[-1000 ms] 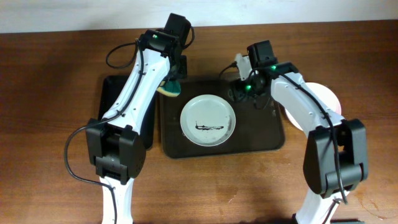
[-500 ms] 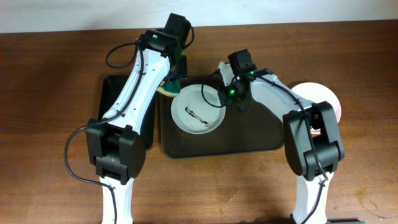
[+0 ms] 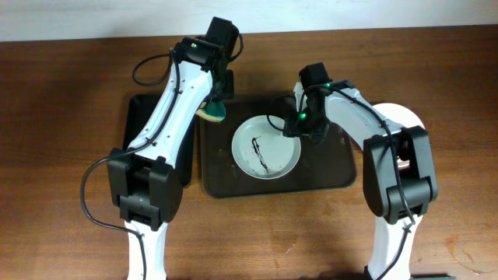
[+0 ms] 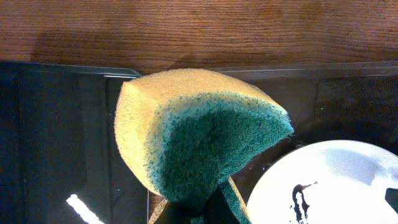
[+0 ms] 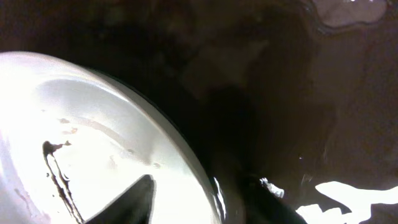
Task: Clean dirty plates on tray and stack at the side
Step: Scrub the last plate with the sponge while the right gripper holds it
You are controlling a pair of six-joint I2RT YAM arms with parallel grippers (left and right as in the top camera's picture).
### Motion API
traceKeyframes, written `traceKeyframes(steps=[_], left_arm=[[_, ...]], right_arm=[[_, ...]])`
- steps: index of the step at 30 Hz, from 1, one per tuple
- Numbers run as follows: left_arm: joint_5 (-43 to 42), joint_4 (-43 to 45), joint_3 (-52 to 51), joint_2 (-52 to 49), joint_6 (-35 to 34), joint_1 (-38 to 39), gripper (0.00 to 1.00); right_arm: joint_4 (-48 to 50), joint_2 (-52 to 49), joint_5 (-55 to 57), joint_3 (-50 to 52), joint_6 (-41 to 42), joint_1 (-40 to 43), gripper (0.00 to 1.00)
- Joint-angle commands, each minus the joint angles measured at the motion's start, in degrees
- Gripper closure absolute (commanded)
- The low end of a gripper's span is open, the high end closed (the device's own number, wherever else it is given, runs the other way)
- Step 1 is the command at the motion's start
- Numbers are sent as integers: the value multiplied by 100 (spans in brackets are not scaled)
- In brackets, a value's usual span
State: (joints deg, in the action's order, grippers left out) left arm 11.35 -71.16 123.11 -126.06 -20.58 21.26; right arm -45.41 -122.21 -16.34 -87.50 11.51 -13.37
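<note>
A white plate with a dark brown streak lies on the dark brown tray. My right gripper is closing on the plate's upper right rim; the right wrist view shows one finger over the plate's face and one outside the rim. My left gripper is shut on a yellow and green sponge, held over the tray's upper left corner. The sponge fills the left wrist view, with the plate at lower right. Another white plate lies on the table right of the tray.
A smaller black tray lies left of the brown tray, partly under my left arm. Bare wooden table surrounds both trays.
The right gripper reached left to the plate, put its fingers around its rim, and pulled it back toward the tray's middle; the streak has turned. The left arm and sponge have not moved.
</note>
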Motion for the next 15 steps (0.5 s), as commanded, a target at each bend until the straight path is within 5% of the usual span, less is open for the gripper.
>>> traceKeyframes(steps=[1,3,6,10,15], left_arm=[[-4,-9,50,37,92,-4,100],[-7,-11,46,37,92,-4,100],[-275,-22,-94,37,92,-4,100],[-719,168,-680,37,98,0,100],[-1506,756,-1069,37,745,24,100]], right_arm=[[-232,-101,247,72,-236,155,64],[-387,-101,308,72,-234,188,68],[-466,-101,304,76,33,188,96],[-74,-101,284,291,994,181,96],[199,-101,155,518,1043,122,96]])
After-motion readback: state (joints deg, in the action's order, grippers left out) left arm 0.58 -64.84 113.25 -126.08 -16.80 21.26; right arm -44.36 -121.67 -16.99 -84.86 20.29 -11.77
